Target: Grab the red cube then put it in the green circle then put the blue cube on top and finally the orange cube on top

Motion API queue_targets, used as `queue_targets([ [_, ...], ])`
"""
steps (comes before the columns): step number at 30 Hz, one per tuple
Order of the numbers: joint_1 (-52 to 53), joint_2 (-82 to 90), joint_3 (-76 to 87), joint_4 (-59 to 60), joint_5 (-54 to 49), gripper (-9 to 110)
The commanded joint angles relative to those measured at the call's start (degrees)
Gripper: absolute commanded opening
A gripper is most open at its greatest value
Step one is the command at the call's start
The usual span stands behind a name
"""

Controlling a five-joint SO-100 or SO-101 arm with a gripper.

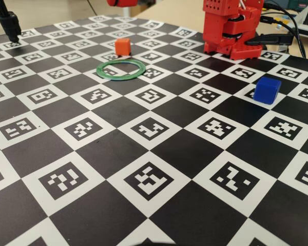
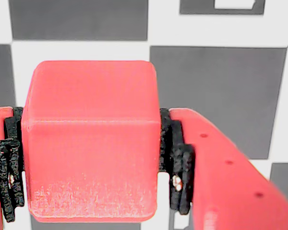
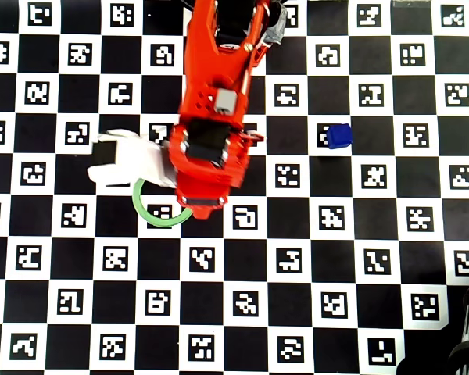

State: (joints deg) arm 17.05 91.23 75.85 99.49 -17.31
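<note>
So the red cube (image 2: 89,96) is sitting right in the claw (image 2: 92,163). In the wrist view it fills most of the picture: matte plastic, pure red washing out a bit pinkish under the light, with soft rounded edges and faint printed layer lines near the bottom of the near face. The black pads (image 2: 175,160) press on its left and right sides, so the claw is clamped snug on it, with the red fingers running off toward the lower corners. Behind the cube you only see the black and white squares of the counter (image 2: 221,96).

In the overhead view the arm (image 3: 211,117) reaches down the frame from the top edge and covers the cube completely. The green ring (image 3: 143,209) peeks out from under the arm's lower left side, lying flat on the counter with only part of its loop showing.

In the fixed view the ring (image 1: 120,69) lies empty, and the orange cube (image 1: 122,46) rests on the counter just behind it, close but not touching. It's clearly yellower than the arm's base (image 1: 231,31) off to the right.

The blue cube (image 1: 267,90) sits well apart on the right, deep blue and alone on a white square; the overhead view shows it (image 3: 339,136) to the right of the arm.
</note>
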Motion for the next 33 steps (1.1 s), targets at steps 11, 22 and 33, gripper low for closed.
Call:
queue_targets([
  [11,4.8,8.6,10.6,-0.7,-9.5,5],
  [22,6.1,6.5,19.1,-13.2,-11.8,5],
  [33,8.3,5.0,27.7,-27.2,-13.6,4],
])
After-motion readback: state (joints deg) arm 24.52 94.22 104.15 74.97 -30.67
